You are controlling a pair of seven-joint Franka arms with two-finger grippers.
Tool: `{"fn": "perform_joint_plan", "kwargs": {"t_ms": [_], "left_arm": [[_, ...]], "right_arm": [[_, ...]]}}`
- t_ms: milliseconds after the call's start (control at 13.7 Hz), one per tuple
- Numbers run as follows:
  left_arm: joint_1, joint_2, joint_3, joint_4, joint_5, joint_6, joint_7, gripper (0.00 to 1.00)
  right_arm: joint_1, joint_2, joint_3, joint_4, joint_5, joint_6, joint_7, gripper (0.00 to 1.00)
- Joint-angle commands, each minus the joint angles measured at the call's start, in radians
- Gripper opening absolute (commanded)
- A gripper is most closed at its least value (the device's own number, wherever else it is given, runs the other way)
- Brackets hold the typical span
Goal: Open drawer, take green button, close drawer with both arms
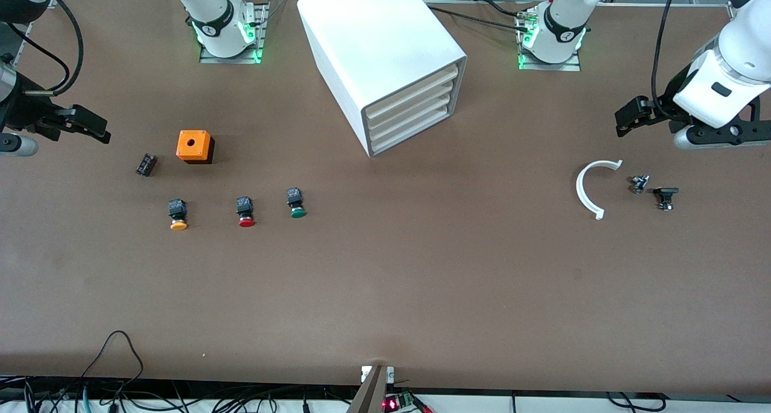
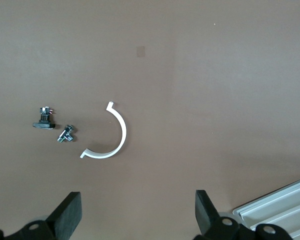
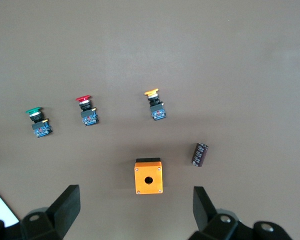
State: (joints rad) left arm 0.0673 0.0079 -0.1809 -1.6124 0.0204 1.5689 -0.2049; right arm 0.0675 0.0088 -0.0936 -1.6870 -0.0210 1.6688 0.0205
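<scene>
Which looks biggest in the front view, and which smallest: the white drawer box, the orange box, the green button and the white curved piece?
1. White drawer cabinet, by far the biggest.
2. White curved piece, long but thin.
3. Orange box, shorter across but chunkier, so close to the curve.
4. Green button, the smallest.

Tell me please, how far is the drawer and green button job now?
All drawers of the white cabinet look closed. The green button lies on the table beside the red one. The left gripper and right gripper hover open, holding nothing. This fits either a finished job or one waiting to begin.
</scene>
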Motion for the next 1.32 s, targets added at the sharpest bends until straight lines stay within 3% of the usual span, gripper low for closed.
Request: {"fn": "perform_joint_plan", "kwargs": {"t_ms": [0, 1242], "left_arm": [[0.003, 0.017, 0.035, 0.031, -0.005, -0.001, 0.033, 1.0], [0.025, 0.024, 0.035, 0.031, -0.014, -0.007, 0.032, 1.0]], "right_arm": [[-0.002, -0.015, -0.001, -0.017, 0.007, 0.003, 0.004, 1.0], [-0.002, -0.013, 0.0, -0.016, 0.004, 0.0, 0.003, 1.0]]}}
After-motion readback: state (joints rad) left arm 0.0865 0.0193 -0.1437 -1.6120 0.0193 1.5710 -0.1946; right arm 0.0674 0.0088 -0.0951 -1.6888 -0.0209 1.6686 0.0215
